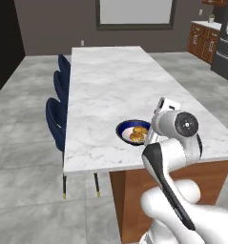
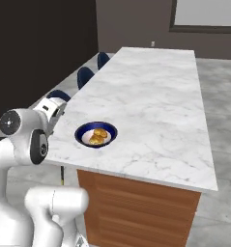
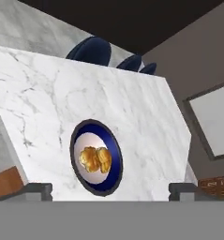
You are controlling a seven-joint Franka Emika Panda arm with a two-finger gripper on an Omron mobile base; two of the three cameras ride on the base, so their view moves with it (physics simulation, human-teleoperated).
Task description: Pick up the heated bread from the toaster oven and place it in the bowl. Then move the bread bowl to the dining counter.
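With the bowl (image 3: 96,157) and the heated bread (image 3: 95,159) resting on the dining counter (image 3: 132,108) near its edge, your gripper (image 3: 111,190) stood wide open and empty, so you needed to grip the bowl first without knocking the rim.

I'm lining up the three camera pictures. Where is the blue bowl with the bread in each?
Left base view: bowl lower centre, near the counter's front edge.
Right base view: bowl left of centre, near the counter's front-left corner.
Hand view: bowl lower centre.
Shared landmark: blue chairs.
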